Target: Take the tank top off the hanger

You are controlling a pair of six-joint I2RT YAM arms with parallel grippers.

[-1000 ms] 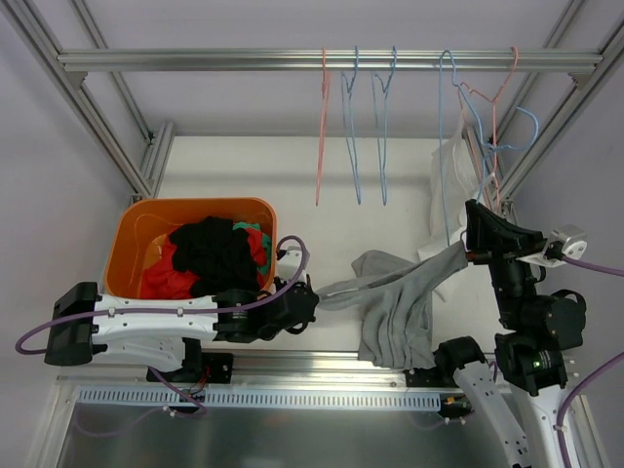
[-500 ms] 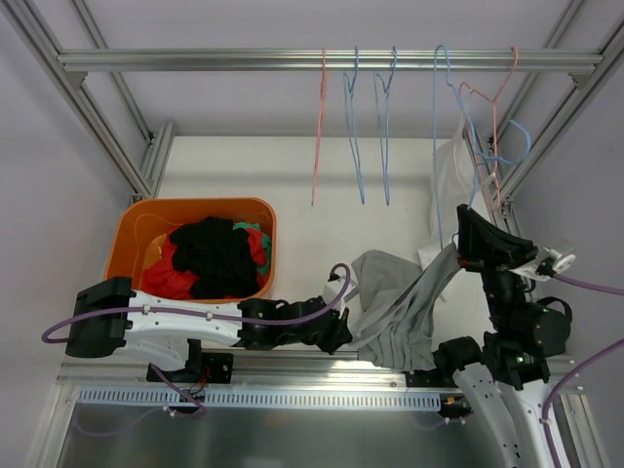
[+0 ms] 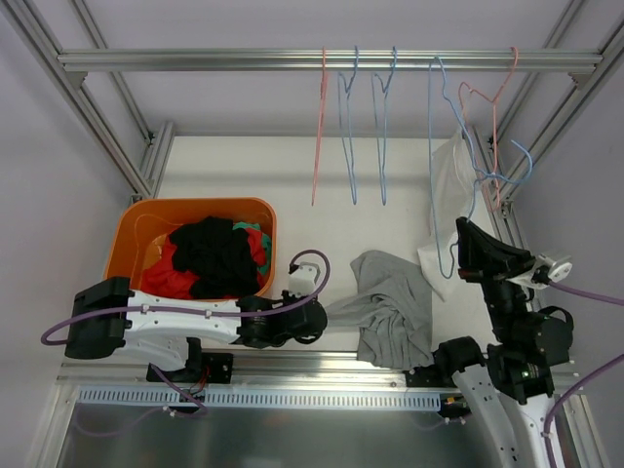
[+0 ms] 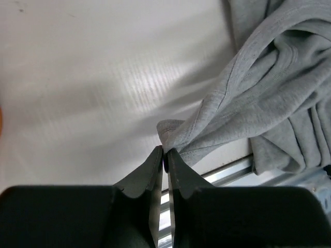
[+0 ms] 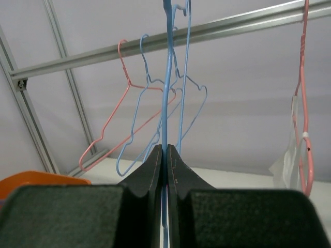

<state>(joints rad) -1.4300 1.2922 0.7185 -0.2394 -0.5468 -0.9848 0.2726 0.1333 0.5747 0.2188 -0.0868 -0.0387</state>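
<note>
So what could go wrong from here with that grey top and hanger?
The left jaws pinch only a thin edge of the grey tank top, so it could slip free. The top lies over the near edge of the table and might slide off. The right jaws clamp the blue hanger; a tug could unhook it from the rail.

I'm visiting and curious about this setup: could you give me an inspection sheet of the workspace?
Surface: white table, no spills seen.
Job's things: grey tank top crumpled on the table, seemingly off the blue hanger on the rail.
Clutter: orange bin of black and red clothes; spare hangers; white garment.
Hands: left hand shut on the tank top's edge; right hand shut on the blue hanger.
Cables: purple cables looping free of the garment.
Surroundings: aluminium frame, grey walls.
</note>
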